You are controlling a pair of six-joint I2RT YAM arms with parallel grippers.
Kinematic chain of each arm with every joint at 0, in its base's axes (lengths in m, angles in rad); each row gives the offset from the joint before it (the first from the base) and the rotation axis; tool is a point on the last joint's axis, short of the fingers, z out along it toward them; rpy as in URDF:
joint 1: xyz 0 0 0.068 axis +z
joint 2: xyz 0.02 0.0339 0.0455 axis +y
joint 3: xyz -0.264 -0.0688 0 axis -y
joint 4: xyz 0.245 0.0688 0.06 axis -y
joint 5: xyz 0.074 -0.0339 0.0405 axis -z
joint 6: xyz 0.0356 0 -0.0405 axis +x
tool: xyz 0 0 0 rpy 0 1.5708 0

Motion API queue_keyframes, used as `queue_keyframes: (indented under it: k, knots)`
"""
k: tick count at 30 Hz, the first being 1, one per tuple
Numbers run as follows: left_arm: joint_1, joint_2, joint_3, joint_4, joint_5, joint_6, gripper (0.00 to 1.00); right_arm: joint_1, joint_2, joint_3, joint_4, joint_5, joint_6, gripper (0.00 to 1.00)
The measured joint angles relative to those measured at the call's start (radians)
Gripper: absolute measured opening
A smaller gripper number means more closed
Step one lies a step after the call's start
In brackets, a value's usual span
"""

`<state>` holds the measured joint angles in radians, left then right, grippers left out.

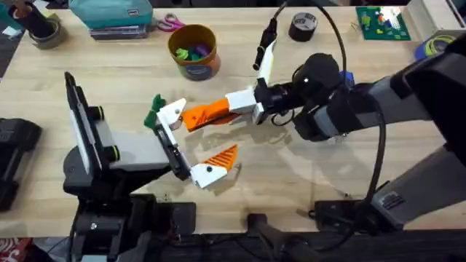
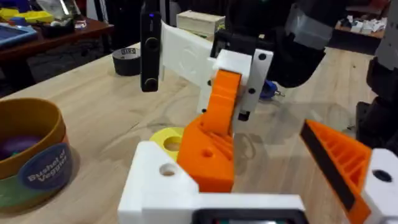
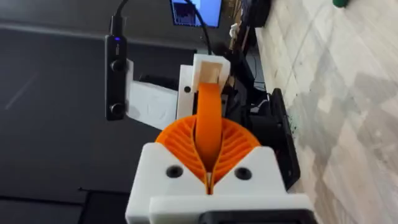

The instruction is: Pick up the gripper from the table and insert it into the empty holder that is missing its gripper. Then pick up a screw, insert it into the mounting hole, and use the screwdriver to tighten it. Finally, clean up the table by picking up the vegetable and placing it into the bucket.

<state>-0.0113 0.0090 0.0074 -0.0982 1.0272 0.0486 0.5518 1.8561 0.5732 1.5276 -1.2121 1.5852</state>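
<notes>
My left gripper (image 1: 198, 135) stands open over the table (image 1: 131, 69). One of its white mounts carries an orange tip (image 1: 222, 156); the other is the bare holder (image 1: 172, 113). My right gripper (image 1: 239, 108) reaches in from the right, shut on the orange gripper (image 1: 204, 114). In the left wrist view the gripper's (image 2: 208, 149) wide end touches the holder (image 2: 165, 180). The right wrist view shows it (image 3: 208, 121) clamped between my ribbed pads (image 3: 180, 143). The green vegetable (image 1: 154, 113) lies just behind the holder. The bucket (image 1: 195, 51) stands farther back. The screwdriver's blue body (image 1: 346, 75) peeks from behind the right arm. The screw is out of view.
A yellow ring (image 2: 168, 138) lies on the table under the grippers. A black tape roll (image 1: 303, 26) sits at the back right, with scissors (image 1: 170, 23) and a teal case (image 1: 113, 14) at the back left. A green circuit board (image 1: 382, 22) lies at the far right.
</notes>
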Motion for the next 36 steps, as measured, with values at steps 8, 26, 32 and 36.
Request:
queue_keyframes:
  k: [8, 26, 32, 36]
  knots:
    - [0.0, 0.0, 0.0, 0.0, 0.0, 0.0, 0.986, 0.001, 0.0, 0.0, 0.003, 0.012, 0.0, 0.009]
    - [0.001, 0.0, 0.0, 0.001, -0.003, 0.011, 0.985, 0.024, 0.011, 0.032, -0.009, 0.026, -0.003, 0.009]
    - [0.003, 0.0, 0.0, 0.001, -0.004, 0.011, 0.985, 0.026, 0.023, 0.035, -0.004, 0.03, -0.024, 0.009]
    - [0.005, 0.0, 0.0, 0.001, -0.007, 0.011, 0.986, 0.029, 0.044, 0.057, 0.0, 0.031, -0.03, 0.009]
